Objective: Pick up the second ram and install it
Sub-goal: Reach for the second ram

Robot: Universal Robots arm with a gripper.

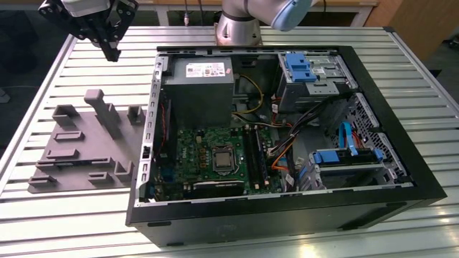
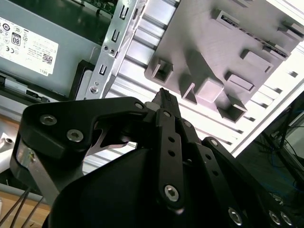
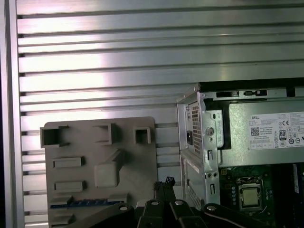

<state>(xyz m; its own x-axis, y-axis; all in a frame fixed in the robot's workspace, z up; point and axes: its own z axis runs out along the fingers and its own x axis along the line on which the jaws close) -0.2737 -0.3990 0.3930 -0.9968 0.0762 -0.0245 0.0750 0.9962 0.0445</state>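
In the exterior view the gripper (image 1: pixel 113 54) hangs above the slatted table (image 1: pixel 72 226) at the exterior view's upper left. It is well apart from the grey tray (image 1: pixel 79 161) below it and outside the left wall of the open computer case (image 1: pixel 423 183). Its jaws look pressed together with nothing between them. Inside the case sit the power supply (image 1: pixel 197 91) and the green motherboard (image 1: pixel 201 145). In the second wrist view the gripper (image 2: pixel 163 97) has its jaws closed tip to tip and empty. They point at the bare table slats between the tray (image 2: pixel 228 38) and the case's metal wall (image 2: pixel 116 42). In the first wrist view the second ram (image 3: pixel 85 203) shows as a thin dark strip with a bluish sheen, lying along a slot of the tray (image 3: pixel 80 147). The gripper (image 3: pixel 164 183), jaws together, has its tip just beside the tray's edge, between the tray and the case, and apart from the stick.
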